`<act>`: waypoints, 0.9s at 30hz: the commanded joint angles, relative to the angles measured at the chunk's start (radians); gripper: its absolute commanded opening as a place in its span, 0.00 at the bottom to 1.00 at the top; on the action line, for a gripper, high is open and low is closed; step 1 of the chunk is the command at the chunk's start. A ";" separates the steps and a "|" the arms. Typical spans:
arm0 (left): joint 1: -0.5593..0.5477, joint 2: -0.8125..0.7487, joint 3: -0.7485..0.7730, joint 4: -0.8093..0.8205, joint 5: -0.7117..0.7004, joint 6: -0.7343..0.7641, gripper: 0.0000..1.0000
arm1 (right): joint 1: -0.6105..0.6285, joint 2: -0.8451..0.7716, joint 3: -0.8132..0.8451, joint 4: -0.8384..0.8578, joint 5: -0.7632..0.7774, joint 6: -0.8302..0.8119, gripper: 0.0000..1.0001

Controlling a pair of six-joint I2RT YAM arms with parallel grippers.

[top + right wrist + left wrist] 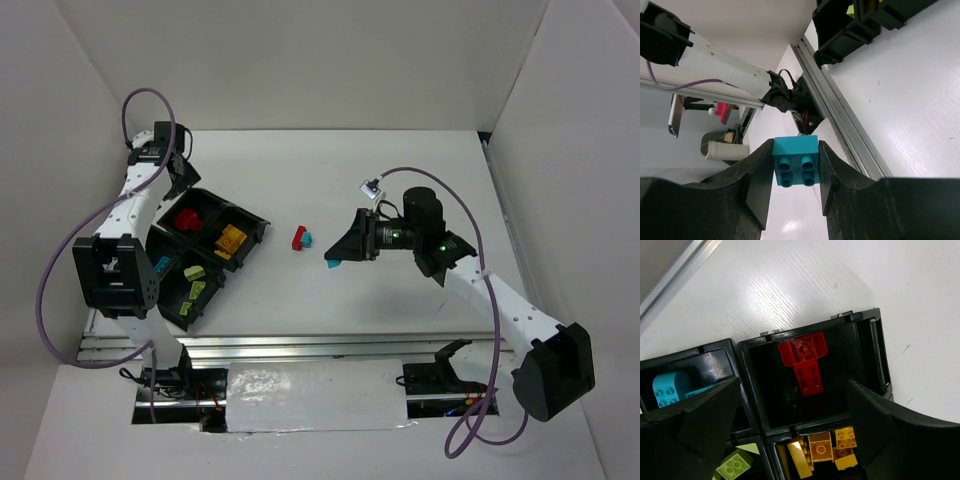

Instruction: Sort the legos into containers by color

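Black plastic divided tray (pixel 862 322): red bricks (pixel 806 362) upper compartment, orange-yellow bricks (pixel 826 447) below, cyan brick (pixel 667 387) left, lime-green brick (pixel 734 467) lower-left. Left gripper (pixel 792 392) wide; right gripper (pixel 796 172) pinches teal brick (pixel 796 162).

- Left arm (pixel 120 235) reaches away from its base, wrist folded over at the far end; left end effector (pixel 795 405) points downward, fingers (pixel 705 415) spread wide, nothing between them.
- Right arm (pixel 500 300) stretches inward; right end effector (pixel 335 256) lies sideways, fingers (pixel 760 175) clamped on a cyan brick (pixel 796 167).
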 commanded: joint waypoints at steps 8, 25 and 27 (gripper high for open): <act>0.003 -0.463 -0.238 0.308 0.537 0.258 0.99 | 0.001 0.044 0.056 0.050 0.009 0.067 0.00; -0.325 -1.095 -0.663 0.864 1.130 0.398 0.99 | 0.017 0.064 0.192 0.077 -0.028 0.641 0.00; -0.348 -1.069 -0.644 0.873 1.164 0.401 0.99 | 0.038 0.064 0.217 0.123 -0.036 0.698 0.00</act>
